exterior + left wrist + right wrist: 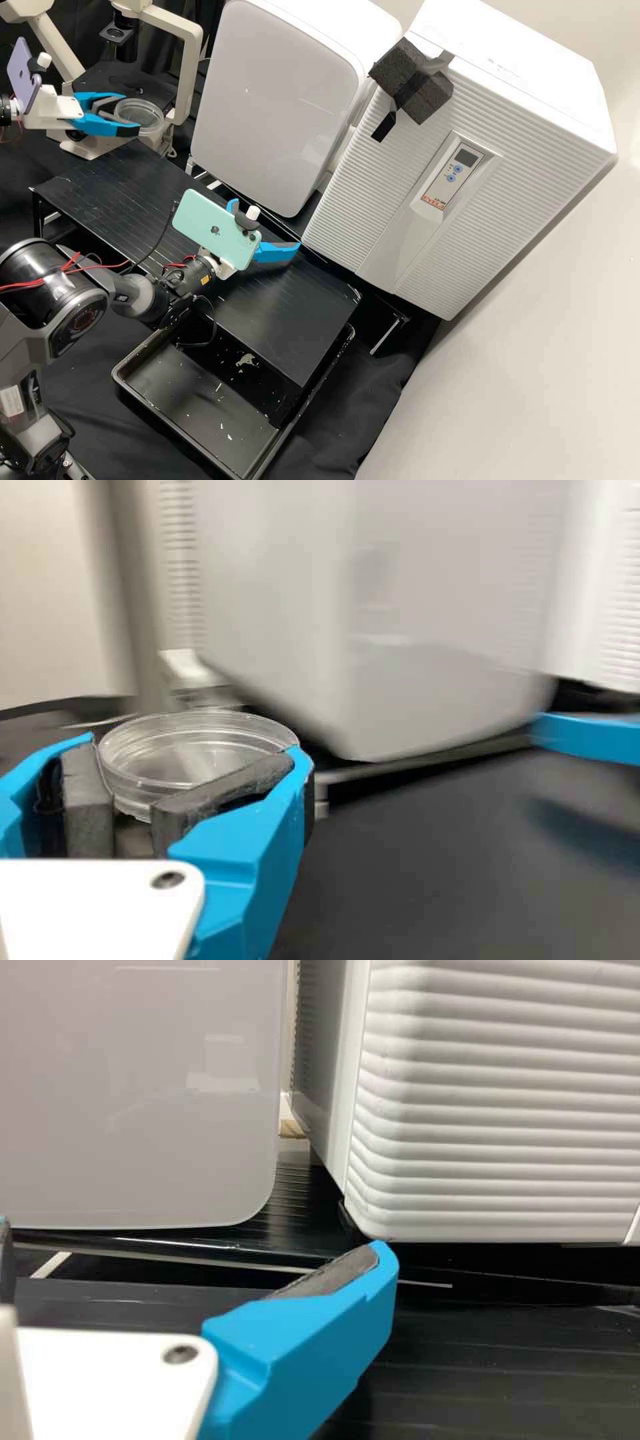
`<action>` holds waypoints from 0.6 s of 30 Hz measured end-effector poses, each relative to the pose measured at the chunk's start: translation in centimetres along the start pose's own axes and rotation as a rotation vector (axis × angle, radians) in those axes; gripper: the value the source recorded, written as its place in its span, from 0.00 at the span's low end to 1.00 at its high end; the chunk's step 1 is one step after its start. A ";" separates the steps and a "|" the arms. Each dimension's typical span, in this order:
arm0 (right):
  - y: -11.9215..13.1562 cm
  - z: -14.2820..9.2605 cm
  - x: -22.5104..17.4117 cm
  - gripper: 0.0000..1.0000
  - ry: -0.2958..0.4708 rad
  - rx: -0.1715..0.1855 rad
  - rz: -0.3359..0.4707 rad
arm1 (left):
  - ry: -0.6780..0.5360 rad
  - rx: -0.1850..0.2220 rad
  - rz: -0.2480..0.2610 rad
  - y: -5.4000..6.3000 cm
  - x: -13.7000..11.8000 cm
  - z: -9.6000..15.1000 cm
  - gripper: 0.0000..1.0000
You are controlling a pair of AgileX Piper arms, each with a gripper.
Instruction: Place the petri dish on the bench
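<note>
Black bench; left fingers clasp petri dish; right fingers seemingly wide apart.

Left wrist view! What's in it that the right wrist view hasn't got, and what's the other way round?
The left wrist view has the clear petri dish, held in the left gripper. The right wrist view has a small tan patch in the gap behind the machines. Both have the smooth white box, white ribbed casing, black bench and part of the right gripper.
</note>
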 end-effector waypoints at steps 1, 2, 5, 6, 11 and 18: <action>0.0 0.0 0.0 1.00 0.000 0.000 0.000 | -0.035 0.009 -0.009 -0.2 0.0 0.9 0.00; 0.0 0.0 0.0 1.00 0.000 0.000 0.000 | -0.073 0.016 -0.016 -0.4 -0.1 1.8 0.00; 0.0 0.0 0.0 1.00 0.000 0.000 0.000 | -0.172 0.046 -0.036 -0.9 -0.1 3.9 0.00; 0.0 0.0 0.0 1.00 0.000 0.000 0.000 | -0.212 0.060 -0.042 -1.1 -0.1 4.7 0.00; 0.0 0.0 0.0 1.00 0.000 0.000 0.000 | -0.343 0.119 -0.092 -2.1 0.1 7.4 0.00; 0.0 0.0 0.0 1.00 0.000 0.000 0.000 | -0.421 0.140 -0.123 -2.9 2.3 9.6 0.00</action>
